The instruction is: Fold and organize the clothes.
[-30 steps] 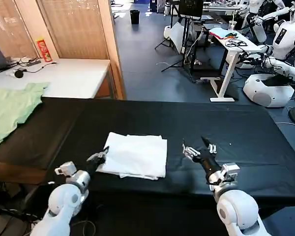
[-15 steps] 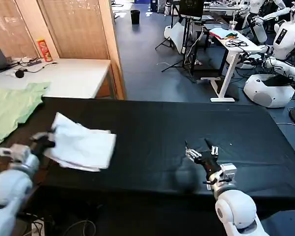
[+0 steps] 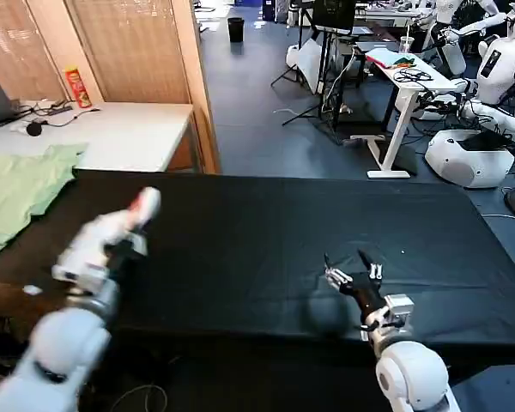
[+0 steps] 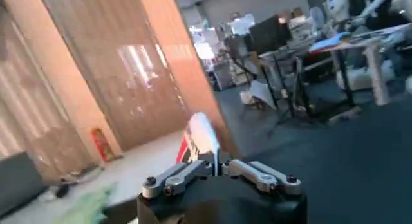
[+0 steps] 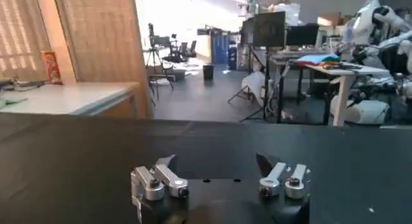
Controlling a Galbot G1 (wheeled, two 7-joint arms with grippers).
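Note:
My left gripper (image 3: 134, 227) is raised over the left part of the black table (image 3: 266, 232) and shows blurred. In the left wrist view the left gripper (image 4: 214, 156) is shut, with a strip of white cloth with a red mark, the clothes (image 4: 199, 132), sticking out between its fingertips. The head view shows the clothes (image 3: 146, 203) as a blurred white length with a red patch, stretching from the gripper's tip down along its left side. My right gripper (image 3: 352, 275) is held open above the table's front right, and in the right wrist view the right gripper (image 5: 215, 159) has nothing between its fingers.
A pale green garment (image 3: 17, 189) lies over the table's far left corner. Behind it stands a white desk (image 3: 120, 129) with a red can (image 3: 75, 86). Other robots (image 3: 498, 69) and a white bench (image 3: 403, 77) stand across the aisle at the back right.
The left arm carried the folded white shirt from the table's front middle to the left, then swung up. The shirt no longer lies on the table. The right gripper has hardly moved.

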